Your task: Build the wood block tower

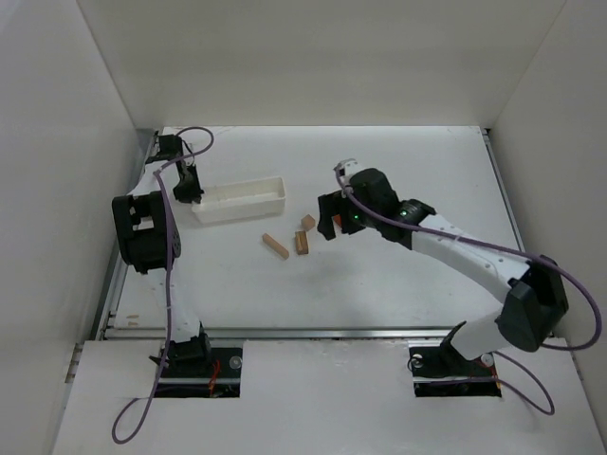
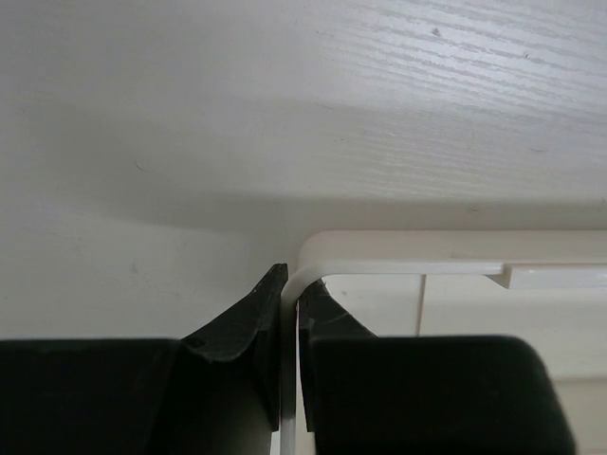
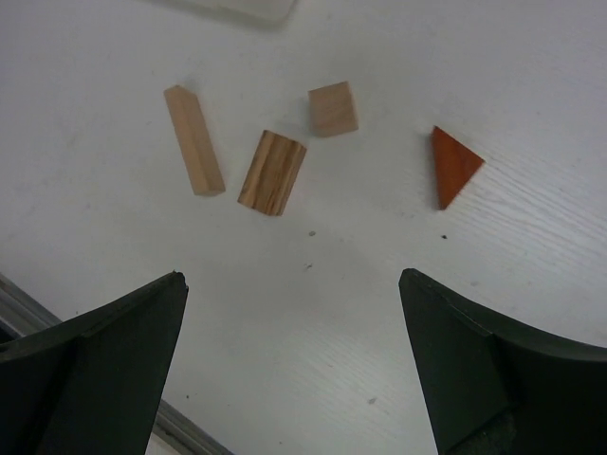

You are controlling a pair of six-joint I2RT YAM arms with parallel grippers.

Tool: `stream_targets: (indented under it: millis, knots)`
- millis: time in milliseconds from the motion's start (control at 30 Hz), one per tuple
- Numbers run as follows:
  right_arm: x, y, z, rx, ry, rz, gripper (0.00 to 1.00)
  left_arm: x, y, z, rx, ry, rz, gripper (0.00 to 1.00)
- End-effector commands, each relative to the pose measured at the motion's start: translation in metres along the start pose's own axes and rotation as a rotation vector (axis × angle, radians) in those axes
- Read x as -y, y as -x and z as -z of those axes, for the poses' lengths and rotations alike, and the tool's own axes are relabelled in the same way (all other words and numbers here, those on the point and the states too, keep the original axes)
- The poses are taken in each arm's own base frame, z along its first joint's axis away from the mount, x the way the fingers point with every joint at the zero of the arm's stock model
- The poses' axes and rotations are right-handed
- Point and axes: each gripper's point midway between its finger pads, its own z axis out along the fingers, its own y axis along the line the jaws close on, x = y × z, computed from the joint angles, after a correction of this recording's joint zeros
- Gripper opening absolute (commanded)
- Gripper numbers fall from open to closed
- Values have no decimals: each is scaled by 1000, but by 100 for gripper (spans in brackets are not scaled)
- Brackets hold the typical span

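The left arm (image 1: 144, 232) and right arm (image 1: 465, 256) are presenting white link shells and black joint housings. A purple cable (image 1: 171, 284) is trailing along each. Green indicator lights (image 1: 355, 218) are glowing near the right wrist. The fingers (image 3: 104, 370) are showing black and wedge-shaped.

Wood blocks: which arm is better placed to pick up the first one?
Right. The right gripper, open, hangs above the loose wood blocks, none stacked yet. The left gripper is shut on the wall of the white tray, away from them.
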Motion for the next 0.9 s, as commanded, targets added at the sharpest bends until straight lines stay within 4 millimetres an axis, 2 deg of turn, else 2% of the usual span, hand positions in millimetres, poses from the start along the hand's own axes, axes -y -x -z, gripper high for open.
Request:
stream_targets:
  millis: [0, 33, 67, 100, 133, 167, 200, 233, 267, 300, 367, 433, 467, 500, 533, 600, 633, 767, 867]
  knots:
    - [-28, 7, -18, -42, 33, 168, 100, -18, -23, -7, -69, 45, 42, 0]
    - [-39, 0, -23, -73, 32, 209, 100, -22, -20, -4, -58, 48, 50, 1]
    - [-50, 8, -26, -60, 36, 222, 100, -22, -24, -5, -67, 49, 51, 4]
    - [-56, 7, -33, -66, 36, 251, 98, -20, -24, -5, -68, 37, 51, 10]
    - [-59, -6, -49, -113, 27, 284, 98, -18, -24, -5, -68, 28, 51, 13]
    - [-75, -1, -50, -105, 39, 303, 96, -18, -24, -5, -68, 28, 51, 16]
    - [-81, -2, -56, -110, 48, 324, 94, -16, -24, -5, -69, 16, 52, 18]
    - [-86, -10, -68, -134, 51, 335, 90, -16, -29, -6, -80, 16, 52, 28]
    - [-98, -8, -70, -124, 70, 358, 86, -15, -28, -1, -77, 7, 44, 36]
    - [-103, -10, -73, -130, 75, 365, 86, -15, -28, -1, -77, 7, 43, 45]
    - [-107, -20, -89, -158, 75, 386, 76, -14, -24, 8, -56, 5, 42, 63]
    - [-125, -25, -97, -162, 99, 407, 68, -13, -19, 15, -35, 4, 41, 67]
    - [-123, -35, -110, -190, 91, 412, 61, -18, -15, 19, -21, 16, 48, 67]
    - [-126, -39, -115, -195, 86, 420, 58, -18, -8, 30, 8, 14, 46, 67]
    - [-127, -35, -119, -185, 75, 421, 56, -17, -5, 35, 23, 13, 45, 68]
    - [-120, -42, -132, -204, 27, 409, 48, -18, -1, 47, 51, 20, 44, 68]
    - [-116, -35, -135, -181, -13, 411, 48, -17, 10, 60, 98, 18, 30, 68]
    - [-106, -43, -152, -201, -69, 424, 48, -13, 17, 89, 163, 3, -6, 68]
    - [-107, -50, -158, -217, -59, 425, 45, -11, 19, 109, 206, -9, -36, 69]
